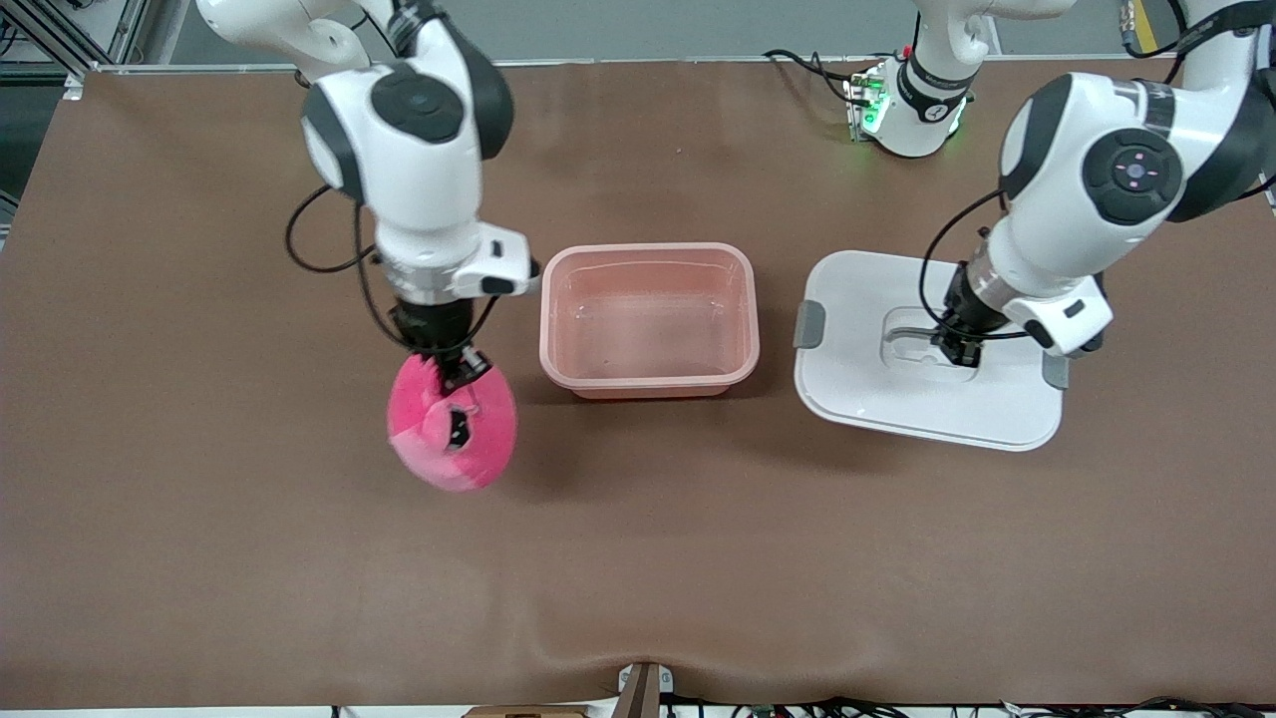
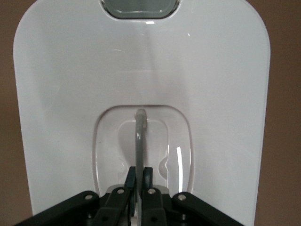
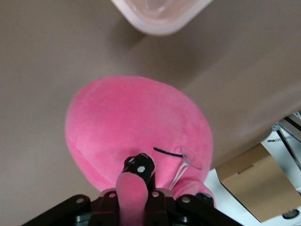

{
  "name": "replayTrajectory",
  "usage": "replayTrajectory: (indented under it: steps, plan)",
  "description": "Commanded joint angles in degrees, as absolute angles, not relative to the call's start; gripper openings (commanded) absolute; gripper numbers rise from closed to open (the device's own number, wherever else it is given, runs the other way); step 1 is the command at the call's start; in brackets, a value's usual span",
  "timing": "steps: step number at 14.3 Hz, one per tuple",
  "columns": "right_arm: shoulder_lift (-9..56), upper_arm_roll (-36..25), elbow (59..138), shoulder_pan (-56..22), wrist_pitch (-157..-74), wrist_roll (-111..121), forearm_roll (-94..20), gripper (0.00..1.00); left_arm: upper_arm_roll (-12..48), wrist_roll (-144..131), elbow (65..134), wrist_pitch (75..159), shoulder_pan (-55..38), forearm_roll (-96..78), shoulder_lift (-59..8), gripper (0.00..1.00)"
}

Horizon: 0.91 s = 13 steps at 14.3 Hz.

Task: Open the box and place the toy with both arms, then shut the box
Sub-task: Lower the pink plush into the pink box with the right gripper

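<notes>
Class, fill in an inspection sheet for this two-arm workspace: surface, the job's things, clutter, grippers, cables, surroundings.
Surface: brown table, a slight ripple along the edge nearest the front camera.
Job's things: box open and empty at mid-table; its white lid is held up toward the left arm's end; toy held beside the box, toward the right arm's end.
Clutter: nothing seen.
Grippers: left gripper shut on the lid's handle; right gripper shut on the toy's plush.
Cables: black cable looping at the right arm's wrist; more at the left arm's base.
Surroundings: cardboard box off the table.
</notes>
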<state>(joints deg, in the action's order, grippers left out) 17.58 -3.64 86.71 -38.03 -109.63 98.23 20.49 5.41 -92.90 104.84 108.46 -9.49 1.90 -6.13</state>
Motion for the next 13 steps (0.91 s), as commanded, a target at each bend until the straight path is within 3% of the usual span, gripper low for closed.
replayTrajectory:
  steps: [1, 5, 13]
  plan:
    - [18.19, -4.39, 84.2, -42.26, -103.21, 90.91, 22.41, 0.0, 6.06, -90.79, 107.05, 108.54, -8.44, 1.93, -3.43, 0.0]
    - [18.54, -4.22, 83.85, -49.91, -97.57, 81.93, 27.25, 0.0, 6.06, -88.16, 107.84, 108.54, -7.13, 1.93, -3.34, 0.0]
    - [23.28, -4.22, 83.85, -60.63, -94.57, 62.42, 27.25, 0.0, 6.06, -87.19, 108.63, 108.54, -6.59, 1.41, -2.63, 0.0]
